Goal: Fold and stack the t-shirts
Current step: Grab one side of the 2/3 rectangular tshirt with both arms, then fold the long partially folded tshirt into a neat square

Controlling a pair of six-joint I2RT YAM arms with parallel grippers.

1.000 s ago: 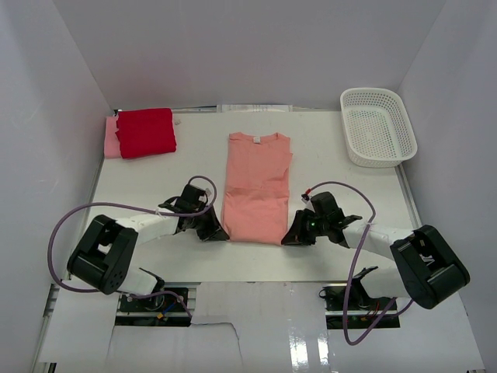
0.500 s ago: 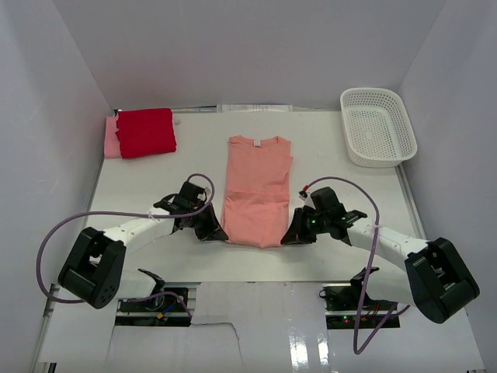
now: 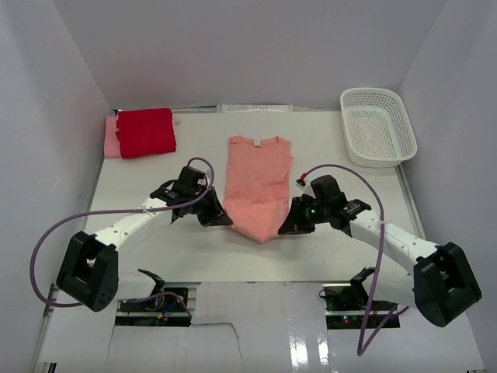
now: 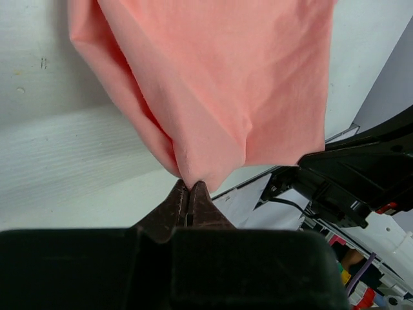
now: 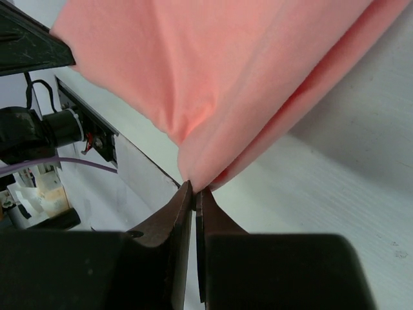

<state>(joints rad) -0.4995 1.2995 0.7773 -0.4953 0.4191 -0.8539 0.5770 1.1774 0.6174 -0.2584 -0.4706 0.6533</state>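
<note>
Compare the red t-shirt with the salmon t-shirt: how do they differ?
The red t-shirt is folded into a compact block; the salmon t-shirt is a long strip. The red one lies on a pink garment, untouched; the salmon one has its near corners pinched by the left gripper and right gripper. Both are on the white table.

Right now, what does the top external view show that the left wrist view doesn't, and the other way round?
Only top external: the folded red shirt lying on a pink shirt at the far left, the white basket at the far right, and the salmon t-shirt with its collar end flat on the table. Only left wrist: the left gripper pinched shut on the hem corner. Both: the salmon t-shirt, its near hem lifted.
</note>
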